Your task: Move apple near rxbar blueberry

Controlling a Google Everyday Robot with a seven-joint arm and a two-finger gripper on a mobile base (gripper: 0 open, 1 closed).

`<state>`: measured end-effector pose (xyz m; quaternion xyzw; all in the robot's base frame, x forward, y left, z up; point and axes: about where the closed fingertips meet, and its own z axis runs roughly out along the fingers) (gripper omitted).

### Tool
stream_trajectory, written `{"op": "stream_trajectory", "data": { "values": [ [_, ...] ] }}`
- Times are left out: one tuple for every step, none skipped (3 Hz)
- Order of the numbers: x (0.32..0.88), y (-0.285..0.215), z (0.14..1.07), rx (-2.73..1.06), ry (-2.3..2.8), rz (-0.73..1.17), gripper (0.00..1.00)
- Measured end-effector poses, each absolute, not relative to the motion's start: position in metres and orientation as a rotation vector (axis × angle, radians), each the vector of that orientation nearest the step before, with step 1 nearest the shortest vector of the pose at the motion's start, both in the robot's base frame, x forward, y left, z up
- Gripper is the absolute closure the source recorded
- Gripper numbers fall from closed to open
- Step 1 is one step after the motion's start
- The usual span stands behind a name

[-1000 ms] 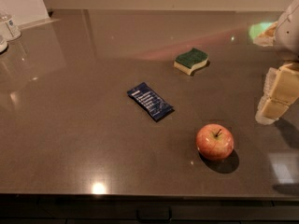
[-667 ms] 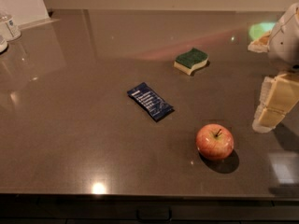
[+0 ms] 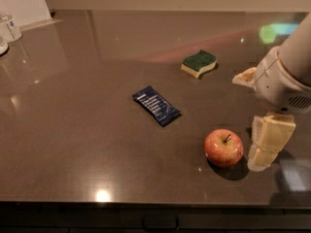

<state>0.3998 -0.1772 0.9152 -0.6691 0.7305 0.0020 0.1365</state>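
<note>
The red apple (image 3: 223, 147) with yellowish patches stands upright on the dark countertop at the front right. The rxbar blueberry (image 3: 156, 106), a flat navy wrapper with white lettering, lies to the apple's upper left, about an apple's width away from it. My gripper (image 3: 246, 123) comes in from the right edge and is open and empty. One cream finger (image 3: 268, 141) hangs just to the right of the apple, close to it but apart. The other finger (image 3: 244, 76) shows farther back.
A green-and-yellow sponge (image 3: 199, 63) lies behind the bar and apple. Clear bottles (image 3: 9, 27) stand at the far left by a white panel (image 3: 22, 1). The counter's front edge (image 3: 146, 203) runs just below the apple.
My arm has moved left and toward the front, bringing the near finger down beside the apple. The apple, bar and sponge have not moved.
</note>
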Motion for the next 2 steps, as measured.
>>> {"op": "stream_trajectory", "data": {
  "values": [
    [0.385, -0.162, 0.893, -1.988, 2.082, 0.076, 0.0],
    [0.376, -0.15, 0.875, -2.026, 2.028, 0.111, 0.0]
  ]
}}
